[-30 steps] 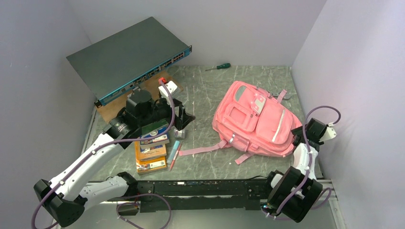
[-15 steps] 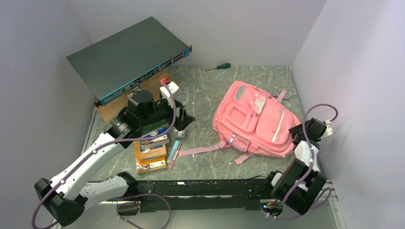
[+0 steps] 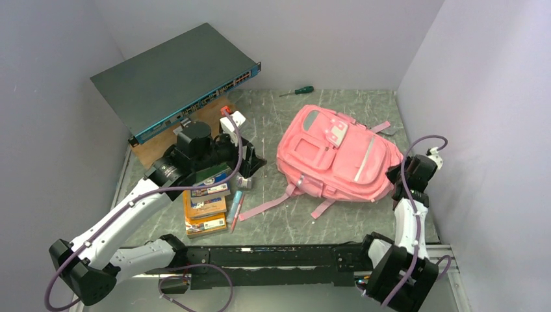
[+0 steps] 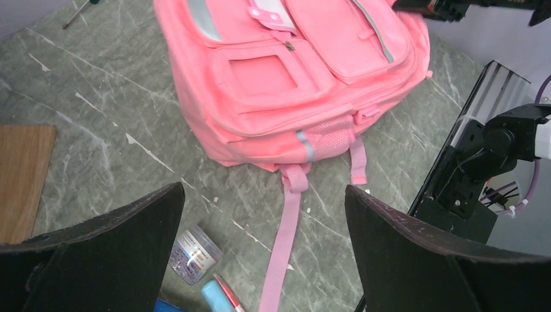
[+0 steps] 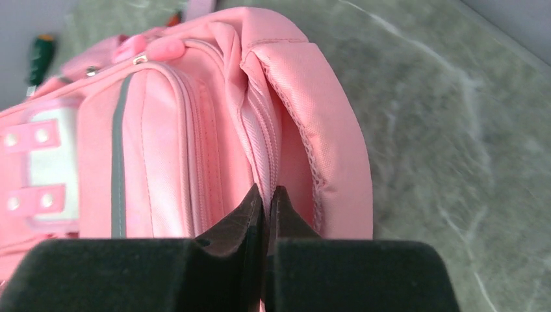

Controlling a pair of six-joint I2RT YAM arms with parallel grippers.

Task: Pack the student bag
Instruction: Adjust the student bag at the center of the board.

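Observation:
The student bag (image 3: 334,153) is a pink backpack lying flat on the table's right half, front pockets up. It also fills the top of the left wrist view (image 4: 292,71). My right gripper (image 3: 396,175) is at the bag's right edge. In the right wrist view it (image 5: 266,190) is shut, its tips pinching the pink fabric at the zip seam of the bag (image 5: 195,130). My left gripper (image 3: 250,162) hangs wide open (image 4: 261,201) over bare table and a long pink strap (image 4: 286,253), left of the bag, holding nothing.
A network switch (image 3: 175,75) leans at the back left over a wooden board (image 3: 156,148). A stack of books (image 3: 206,205), a blue tube and red pen (image 3: 236,207) and a small clear jar (image 4: 193,253) lie under the left arm. A screwdriver (image 3: 299,91) lies at the back. Walls close in.
My right gripper went from part open to shut on the bag's seam and moved up and left. The bag slid left and turned a little. The left arm barely moved.

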